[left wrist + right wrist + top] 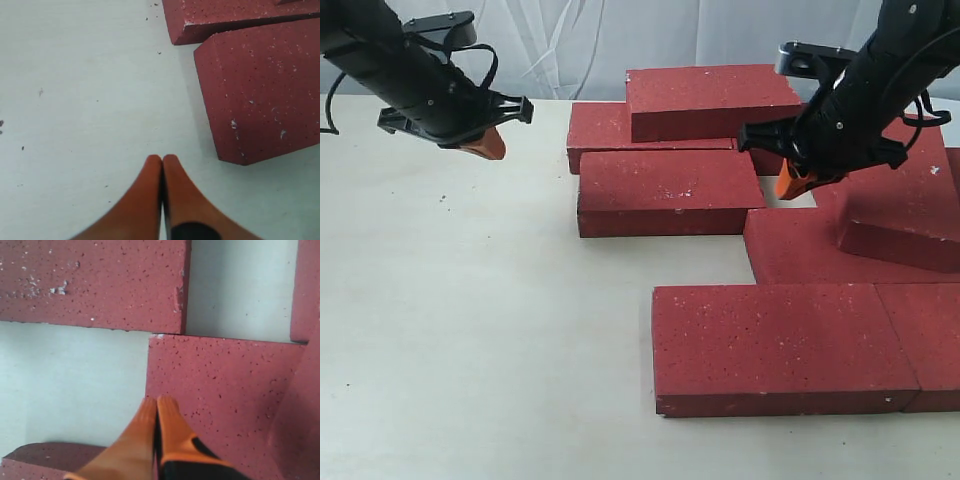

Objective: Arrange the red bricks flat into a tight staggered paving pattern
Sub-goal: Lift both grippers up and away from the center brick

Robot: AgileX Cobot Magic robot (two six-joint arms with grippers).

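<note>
My red bricks point(780, 345) lie clustered at the right of the pale worktop point(470, 330), long axes running across the exterior view. An askew brick point(910, 200) rides atop its neighbours. My left tool point(488, 143) and right tool point(796, 183) hang clenched and empty, with white drapery point(570, 40) behind.

L gripper point(488, 143) held at upper left of ext. view, orange fingers point(145, 195) pressed together, nothing gripped, black arm angled down from left edge, R gripper point(796, 182) held at right, fingers point(174, 427) likewise pressed together, tips pointed down, arm slanted in from upper right corner
</note>
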